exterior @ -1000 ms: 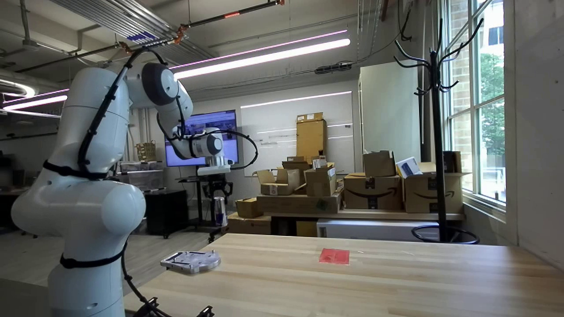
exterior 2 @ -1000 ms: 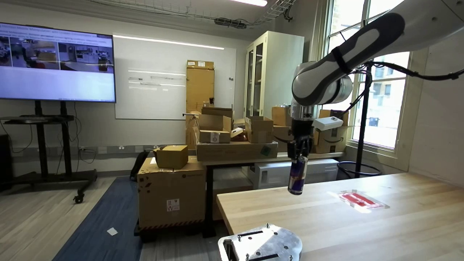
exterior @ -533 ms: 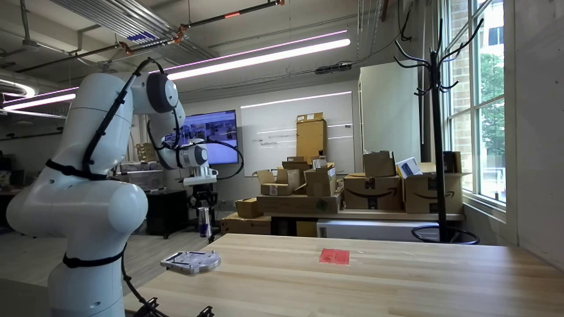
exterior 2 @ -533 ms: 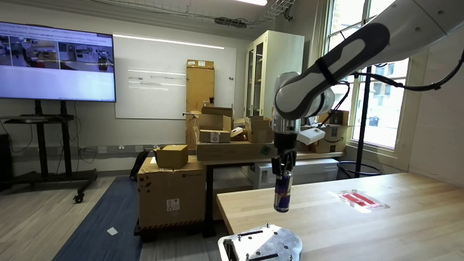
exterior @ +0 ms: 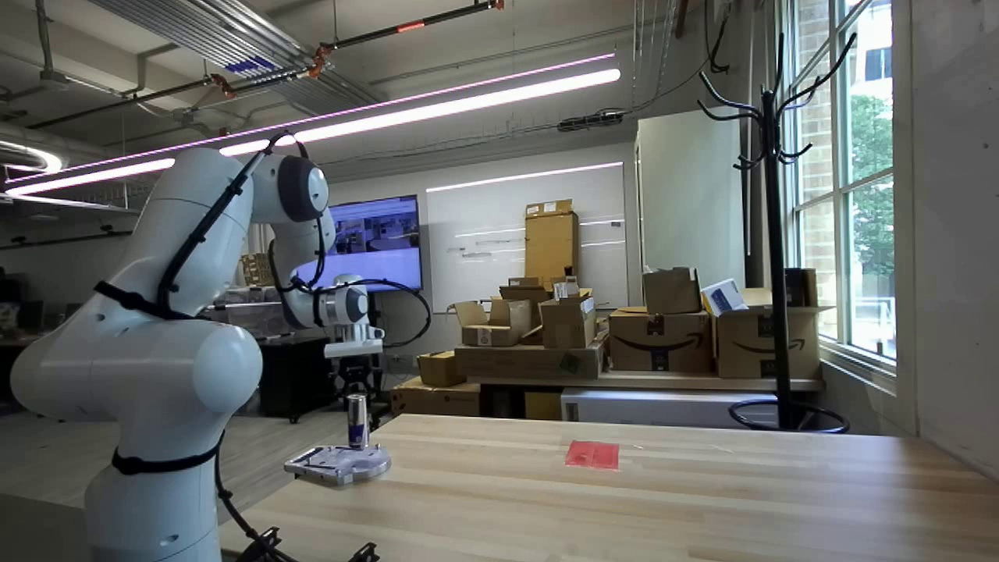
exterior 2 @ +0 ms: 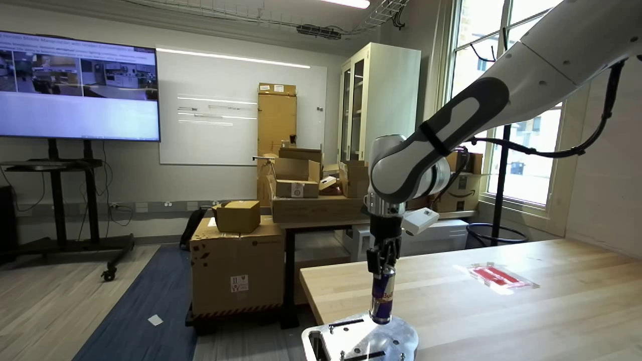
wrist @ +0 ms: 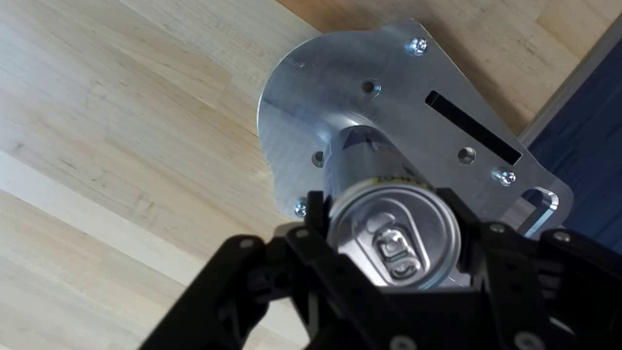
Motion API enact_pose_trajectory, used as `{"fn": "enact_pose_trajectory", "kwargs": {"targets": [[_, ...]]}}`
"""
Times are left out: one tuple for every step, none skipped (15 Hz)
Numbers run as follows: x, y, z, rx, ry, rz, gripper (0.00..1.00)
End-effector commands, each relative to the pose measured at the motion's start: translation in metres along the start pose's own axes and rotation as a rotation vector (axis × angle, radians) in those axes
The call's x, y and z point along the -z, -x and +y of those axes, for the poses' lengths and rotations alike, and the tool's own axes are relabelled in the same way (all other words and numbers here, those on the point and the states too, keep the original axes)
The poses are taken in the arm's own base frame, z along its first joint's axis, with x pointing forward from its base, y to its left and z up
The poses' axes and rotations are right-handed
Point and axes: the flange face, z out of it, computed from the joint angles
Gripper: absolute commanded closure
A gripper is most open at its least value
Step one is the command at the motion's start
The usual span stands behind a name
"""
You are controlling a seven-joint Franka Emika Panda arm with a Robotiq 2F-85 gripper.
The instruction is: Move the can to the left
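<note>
Pinching the can (wrist: 394, 238) by its upper end, I have both jaws pressed in on it, one at each side. It hangs straight down from them, its long axis close to upright, with a slight lean in an exterior view where the base (exterior 2: 381, 317) shows as the free end. Right under that base is the metal plate (wrist: 410, 129), its broad rounded part. Whether base and plate touch, I cannot tell; if there is a gap, it looks small. My next move turns on exactly that: I judge this to be the setting-down step, late in the job, so I would go straight down, base level, and let go only once the plate bears it. A screw head (wrist: 301, 209) near the plate's edge could tip it if I strayed. The plate stands at the edge of the worktop (exterior: 702, 507), and well apart on it lies the red patch (exterior: 591, 454).
</note>
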Motion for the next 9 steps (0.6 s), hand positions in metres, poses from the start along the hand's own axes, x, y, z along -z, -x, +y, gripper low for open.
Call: {"fn": "enact_pose_trajectory", "kwargs": {"targets": [[-0.004, -0.011, -0.010, 0.042, 0.004, 0.026, 0.66], [-0.008, -0.011, -0.013, 0.046, 0.002, 0.025, 0.66], [-0.011, -0.012, -0.017, 0.051, 0.002, 0.026, 0.66], [-0.014, -0.012, -0.019, 0.055, -0.002, 0.025, 0.66], [-0.017, -0.011, -0.022, 0.060, -0.003, 0.021, 0.66], [-0.020, -0.011, -0.024, 0.063, -0.003, 0.019, 0.66], [-0.024, -0.010, -0.025, 0.063, -0.006, 0.014, 0.66], [-0.027, -0.010, -0.026, 0.064, -0.010, 0.010, 0.66], [-0.029, -0.009, -0.026, 0.058, -0.013, 0.000, 0.22]]}}
